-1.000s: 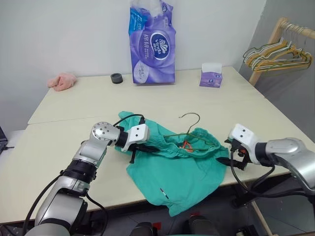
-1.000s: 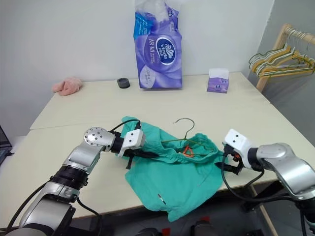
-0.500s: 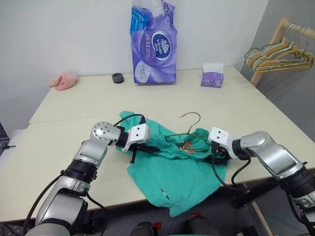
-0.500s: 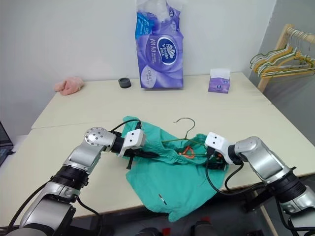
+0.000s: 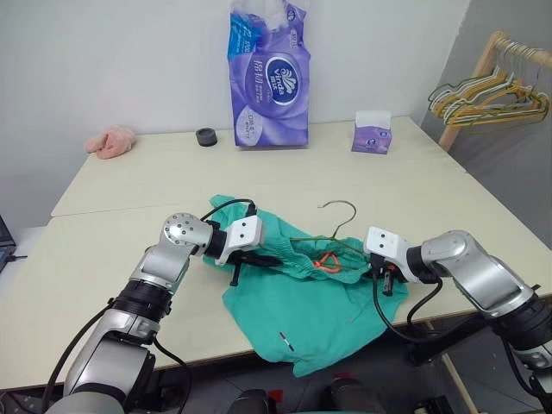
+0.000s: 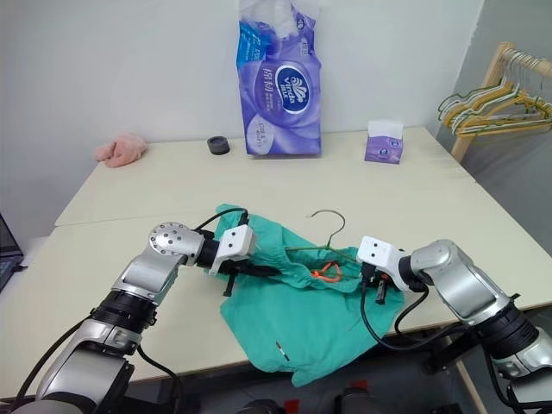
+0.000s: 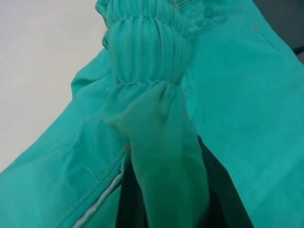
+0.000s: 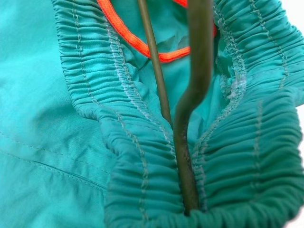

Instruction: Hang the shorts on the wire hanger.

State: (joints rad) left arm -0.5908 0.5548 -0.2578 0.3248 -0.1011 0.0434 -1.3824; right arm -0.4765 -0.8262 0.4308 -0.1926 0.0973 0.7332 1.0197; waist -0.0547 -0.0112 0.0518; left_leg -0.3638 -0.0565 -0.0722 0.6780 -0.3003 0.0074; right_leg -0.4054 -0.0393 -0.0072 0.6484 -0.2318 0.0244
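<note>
- Beige counter (image 5: 103,250) carries the shorts (image 5: 302,297) at its front edge, wire hanger (image 5: 332,228) threaded inside the waistband.
- Left tool (image 5: 263,259) and right tool (image 5: 388,278) each pinch a waistband end, probably stretching it around the hanger.

Bright even indoor light, soft shadows, no glare; wrist views close-up, slightly soft.

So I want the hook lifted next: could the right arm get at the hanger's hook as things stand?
Probably, once it lets go: the hook stands bare above the shorts, but the right pincer is shut on the waistband.
</note>
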